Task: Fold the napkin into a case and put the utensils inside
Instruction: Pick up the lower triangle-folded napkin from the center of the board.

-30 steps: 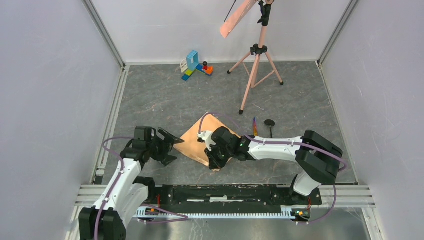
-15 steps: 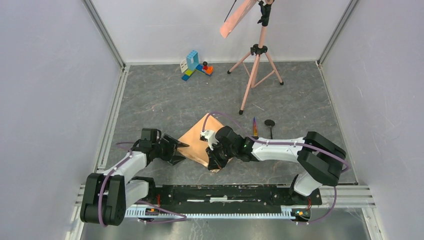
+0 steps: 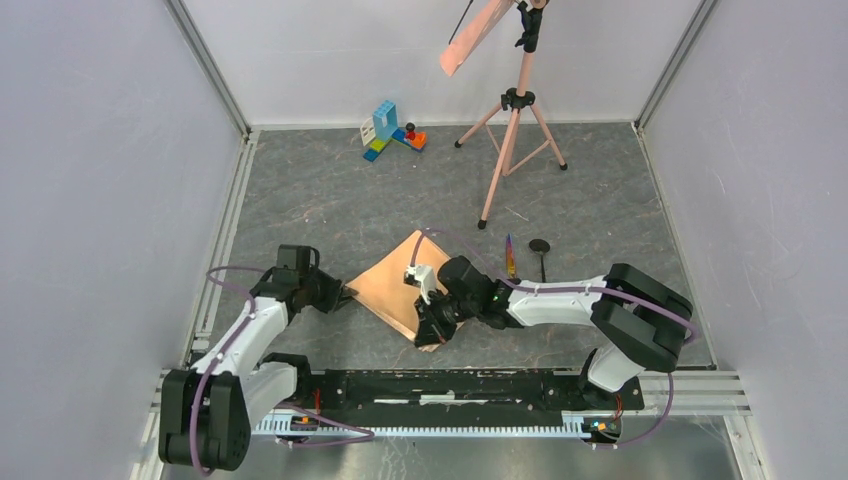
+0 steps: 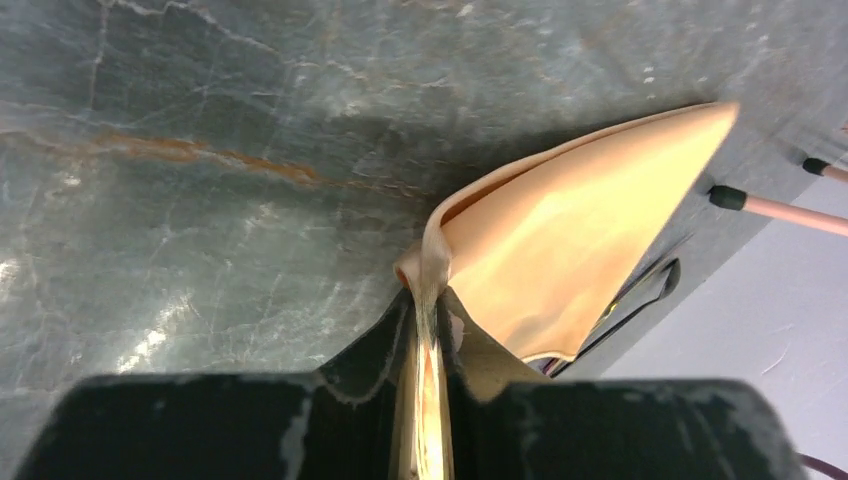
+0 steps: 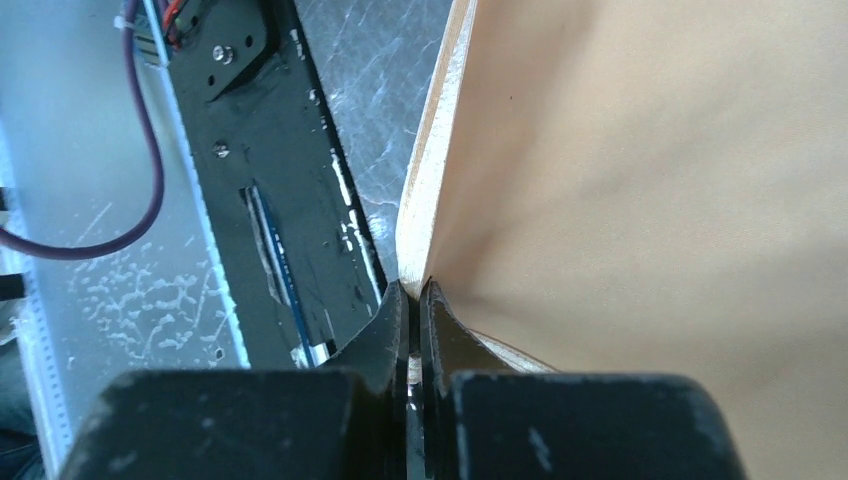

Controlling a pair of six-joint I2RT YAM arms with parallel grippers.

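The peach-tan napkin [image 3: 392, 288] lies as a layered diamond on the grey table [image 3: 320, 200]. My left gripper [image 3: 341, 294] is shut on its left corner; in the left wrist view the cloth [image 4: 570, 220] is pinched between the jaws [image 4: 428, 300]. My right gripper [image 3: 432, 334] is shut on the near corner, where the doubled edge [image 5: 650, 180] meets the fingertips [image 5: 412, 293]. The utensils lie just right of the napkin: an iridescent piece [image 3: 510, 254] and a black one with a round end [image 3: 540, 250]. The case is the napkin itself.
A pink tripod [image 3: 510, 130] stands at the back, with a salmon strip [image 3: 475, 35] on top. Toy bricks [image 3: 392, 130] sit at the back centre. The black base rail [image 3: 450, 385] runs along the near edge, also seen as the rail [image 5: 270, 200] beside my right gripper.
My left gripper has come in to the napkin's left corner and shut on it. The right gripper has drifted slightly toward the near edge, keeping its corner.
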